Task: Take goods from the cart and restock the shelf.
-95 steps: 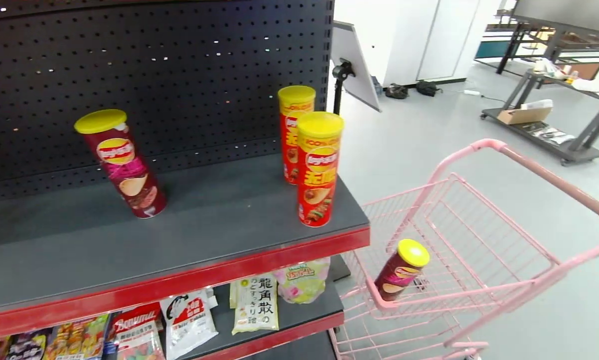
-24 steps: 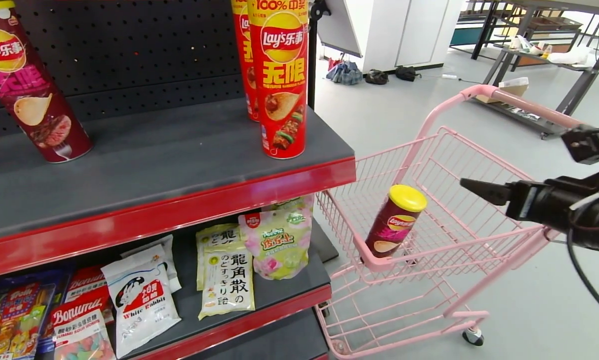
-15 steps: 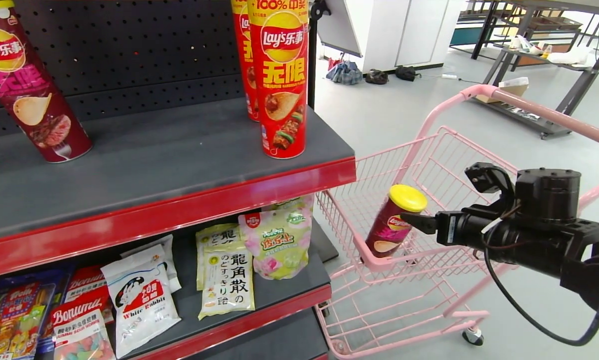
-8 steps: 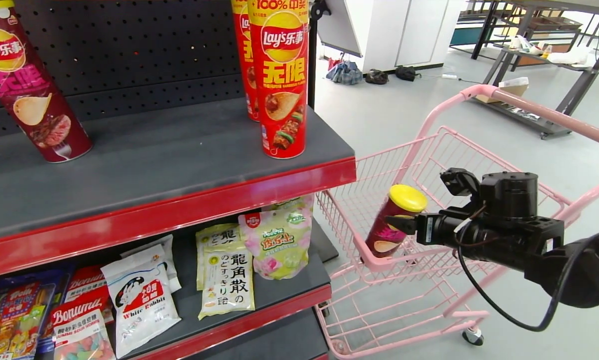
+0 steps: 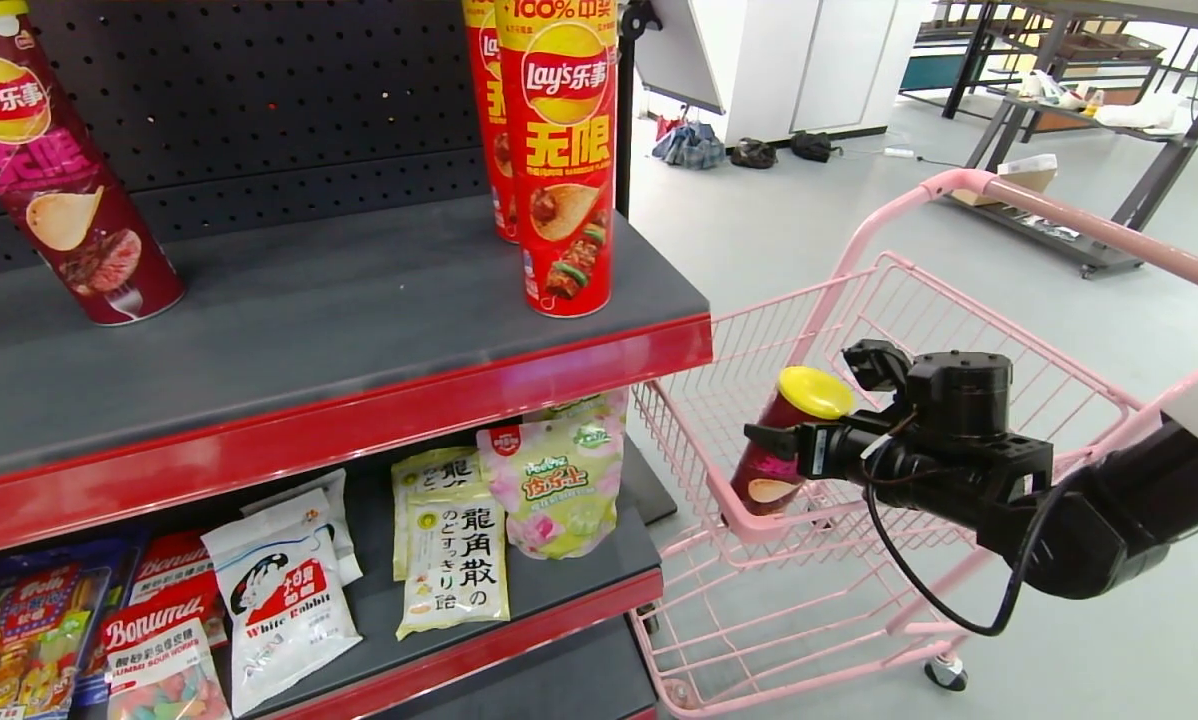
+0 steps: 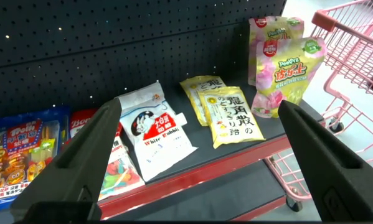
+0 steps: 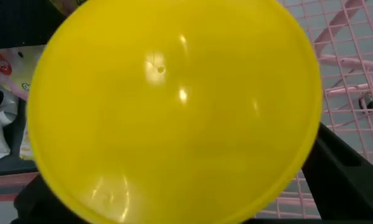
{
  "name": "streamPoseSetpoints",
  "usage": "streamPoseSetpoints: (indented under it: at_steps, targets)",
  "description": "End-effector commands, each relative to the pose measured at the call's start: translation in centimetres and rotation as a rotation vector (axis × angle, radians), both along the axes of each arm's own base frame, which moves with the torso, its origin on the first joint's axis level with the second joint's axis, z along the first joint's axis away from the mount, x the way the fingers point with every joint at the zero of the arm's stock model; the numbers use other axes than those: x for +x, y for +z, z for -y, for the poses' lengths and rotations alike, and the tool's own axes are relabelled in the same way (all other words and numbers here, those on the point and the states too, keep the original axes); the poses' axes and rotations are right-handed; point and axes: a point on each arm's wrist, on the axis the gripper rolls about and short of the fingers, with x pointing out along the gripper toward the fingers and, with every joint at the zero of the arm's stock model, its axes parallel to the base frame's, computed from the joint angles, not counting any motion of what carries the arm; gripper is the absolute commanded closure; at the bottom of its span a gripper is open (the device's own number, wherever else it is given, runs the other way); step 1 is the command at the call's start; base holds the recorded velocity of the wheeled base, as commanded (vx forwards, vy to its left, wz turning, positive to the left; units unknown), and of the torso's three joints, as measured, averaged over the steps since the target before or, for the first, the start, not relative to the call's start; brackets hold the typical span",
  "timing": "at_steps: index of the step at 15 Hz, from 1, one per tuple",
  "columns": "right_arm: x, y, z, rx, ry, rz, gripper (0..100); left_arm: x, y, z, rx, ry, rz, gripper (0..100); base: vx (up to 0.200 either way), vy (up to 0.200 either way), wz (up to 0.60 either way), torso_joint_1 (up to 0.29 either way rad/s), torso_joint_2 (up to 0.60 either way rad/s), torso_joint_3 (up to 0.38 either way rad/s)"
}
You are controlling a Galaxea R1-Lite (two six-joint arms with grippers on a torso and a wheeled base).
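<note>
Chip can (image 5: pixel 771 482) is leaning in the corner of the pink cart (image 5: pixel 959 185) nearest the shelf (image 5: pixel 359 300), yellow lid tilted toward the arm. So the right gripper (image 5: pixel 811 400) sits side-on at its upper part, jaws apart on either side, not squeezing yet I'd say. Left gripper (image 6: pixel 198 107) hangs spread wide in front of the snack bags (image 6: pixel 152 134) down below — out of the way.

Pale grey floor (image 5: pixel 759 240) runs all the way back under flat indoor light. White cabinets (image 5: pixel 819 70) line the far wall, with a slanted white board (image 5: pixel 684 60) on a black stand. Clothes and bags (image 5: pixel 694 145) are dumped at the foot. Off to the right are black-framed workbenches (image 5: pixel 1156 170) with a cardboard box (image 5: pixel 1027 175) on a lower tier.
</note>
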Motion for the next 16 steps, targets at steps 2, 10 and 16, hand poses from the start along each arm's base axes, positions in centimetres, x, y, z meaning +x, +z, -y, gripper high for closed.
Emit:
streamPoseSetpoints:
  at_steps: [2, 10, 16]
  targets:
    - [0.7, -0.7, -0.3, 0.000, 0.002, -0.010, 0, 0.0, 0.0, 0.0, 0.000, 0.000, -0.001, 0, 0.000, 0.000, 0.00, 0.000, 0.00, 0.000]
    - [1.5, -0.4, -0.9, 0.018, -0.025, 0.010, 100, 0.0, 0.0, 0.0, 0.000, 0.000, -0.001, 0, 0.000, 0.000, 0.00, 0.000, 0.00, 0.000]
    - [-0.4, 9.8, 1.8, -0.014, -0.051, 0.337, 100, 0.0, 0.0, 0.0, 0.000, 0.000, -0.001, 0, 0.000, 0.000, 0.00, 0.000, 0.00, 0.000]
